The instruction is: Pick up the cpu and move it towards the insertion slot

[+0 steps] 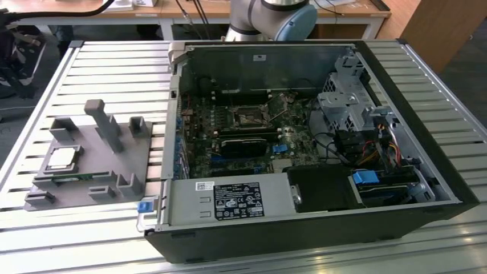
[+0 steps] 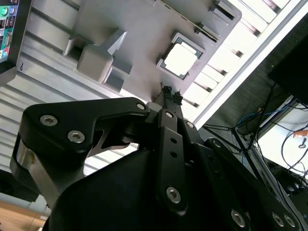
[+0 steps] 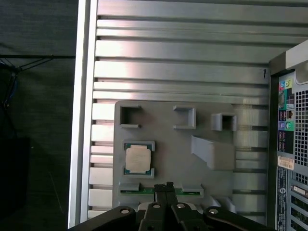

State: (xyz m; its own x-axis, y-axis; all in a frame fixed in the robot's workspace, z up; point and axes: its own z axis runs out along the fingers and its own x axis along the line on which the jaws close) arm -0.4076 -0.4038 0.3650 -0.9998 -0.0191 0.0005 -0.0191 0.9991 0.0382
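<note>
As it lies at the exterior view's left, cpu point(image 1: 63, 158): flat in its square pocket on the grey holder point(image 1: 114, 171), silvery top up, nothing touching it; it is thin and sits low, so I judge the fingers find little edge and the chip can slip or tilt
Memory stick point(image 1: 67, 180): narrow and green, in a groove just beside the cpu; a wrong aim can catch it instead
Gripper point(image 3: 166, 187): in both wrist views it hangs above the holder, jaws pressed together and nothing between them; in the first wrist view the tips stand over the stick's groove, beside the cpu and not over it; a descent from this place would press on the stick or the holder
Tall post point(image 1: 105, 125): rises from the holder near the cpu; a low sideways move can knock it and shift the whole holder
Computer case point(image 1: 175, 74): its wall stands between holder and board; a low carry can hit the rim
Insertion slot point(image 1: 250, 118): black square in a metal frame on the board, well apart from the cpu; a tilted or dropped chip can harm the contacts, I think
Cables point(image 1: 339, 142): to the exterior view's right of the slot; an overshoot can snag them
</note>
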